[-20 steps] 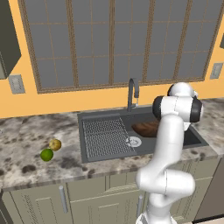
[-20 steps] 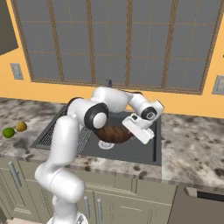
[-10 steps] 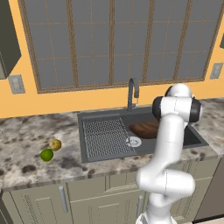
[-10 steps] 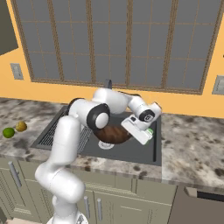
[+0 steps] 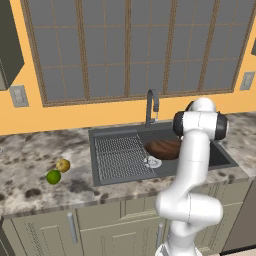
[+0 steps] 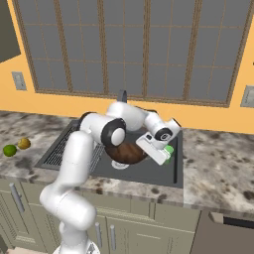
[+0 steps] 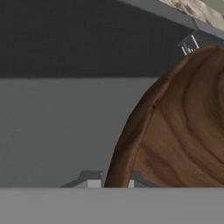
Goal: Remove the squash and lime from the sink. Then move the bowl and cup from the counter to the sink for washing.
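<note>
The reddish-brown bowl [image 5: 162, 148] lies inside the dark grey sink [image 5: 100, 175], right of the silver drain [image 5: 153, 162]. My gripper [image 7: 111, 183] reaches down into the basin and is shut on the bowl's rim [image 7: 127, 144], which rises between the finger tips. From the right base view the hand [image 6: 153, 148] sits at the bowl's [image 6: 123, 153] right edge. A bit of the green cup [image 6: 169, 151] peeks out beside the hand; I cannot tell what it rests on. The squash [image 5: 63, 165] and lime [image 5: 53, 176] lie together on the counter left of the sink.
The dark faucet [image 5: 151, 102] arches over the back of the sink. A ribbed drainboard [image 5: 120, 155] fills the basin's left part. Speckled stone counter [image 6: 218, 163] runs right of the sink, with a window wall behind.
The hand has sunk a little lower into the basin with the bowl. The squash and lime have stayed put.
</note>
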